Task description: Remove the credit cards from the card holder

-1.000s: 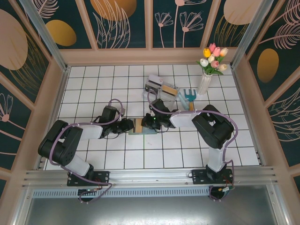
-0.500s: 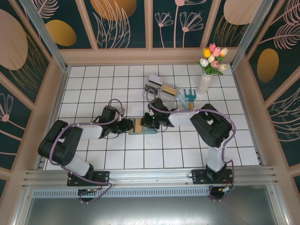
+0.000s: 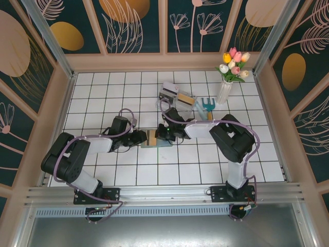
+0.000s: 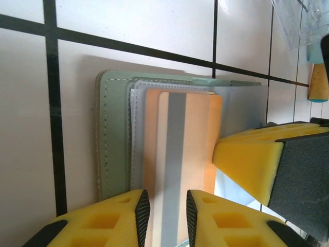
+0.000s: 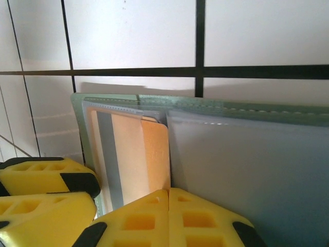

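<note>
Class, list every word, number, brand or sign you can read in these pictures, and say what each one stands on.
None can be read.
credit card: tan-orange with a plain grey stripe, no print showing.
card holder: plain grey-green with stitching, no brand showing.
clear tray: too small in the top view to tell.

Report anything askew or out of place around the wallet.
No spill or damage. The striped tan-orange credit card looks partway out of its pocket in the open card holder, reaching the gap of the left tool. The shut right tool rests against the holder beside it.
</note>
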You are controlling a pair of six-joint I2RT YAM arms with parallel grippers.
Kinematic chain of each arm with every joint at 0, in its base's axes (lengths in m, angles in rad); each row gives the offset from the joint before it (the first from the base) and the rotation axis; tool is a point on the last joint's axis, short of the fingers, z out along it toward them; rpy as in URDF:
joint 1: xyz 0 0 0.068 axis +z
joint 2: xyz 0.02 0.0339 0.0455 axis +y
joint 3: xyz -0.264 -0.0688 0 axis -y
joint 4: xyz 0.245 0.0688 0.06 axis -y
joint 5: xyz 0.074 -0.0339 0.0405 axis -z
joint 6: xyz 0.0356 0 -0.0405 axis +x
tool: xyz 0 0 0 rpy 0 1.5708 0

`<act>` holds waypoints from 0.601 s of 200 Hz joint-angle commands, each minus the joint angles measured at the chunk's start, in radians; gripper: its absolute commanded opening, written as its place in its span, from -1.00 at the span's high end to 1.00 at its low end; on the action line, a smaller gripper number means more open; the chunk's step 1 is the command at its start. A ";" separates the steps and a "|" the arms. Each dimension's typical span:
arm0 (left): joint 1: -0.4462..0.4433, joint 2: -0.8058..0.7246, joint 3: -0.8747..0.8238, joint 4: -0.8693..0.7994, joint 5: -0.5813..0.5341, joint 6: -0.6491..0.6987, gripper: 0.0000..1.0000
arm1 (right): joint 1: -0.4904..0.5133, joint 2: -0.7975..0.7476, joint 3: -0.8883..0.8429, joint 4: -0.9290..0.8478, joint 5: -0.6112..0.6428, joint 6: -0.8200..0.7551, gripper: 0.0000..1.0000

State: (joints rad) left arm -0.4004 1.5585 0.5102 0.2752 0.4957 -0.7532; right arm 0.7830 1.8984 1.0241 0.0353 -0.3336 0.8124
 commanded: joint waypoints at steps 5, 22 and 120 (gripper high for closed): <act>-0.002 0.000 -0.023 -0.078 -0.052 0.006 0.41 | -0.007 -0.027 -0.004 -0.103 0.066 -0.029 1.00; -0.002 -0.004 -0.020 -0.082 -0.051 0.009 0.43 | -0.008 -0.032 -0.011 -0.093 0.065 -0.034 1.00; -0.002 -0.090 0.030 -0.110 -0.030 0.012 0.45 | -0.007 -0.041 -0.015 -0.088 0.083 -0.039 1.00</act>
State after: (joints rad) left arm -0.4004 1.5063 0.5125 0.1959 0.4599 -0.7528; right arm 0.7822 1.8816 1.0229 -0.0006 -0.2955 0.7898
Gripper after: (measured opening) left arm 0.278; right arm 0.065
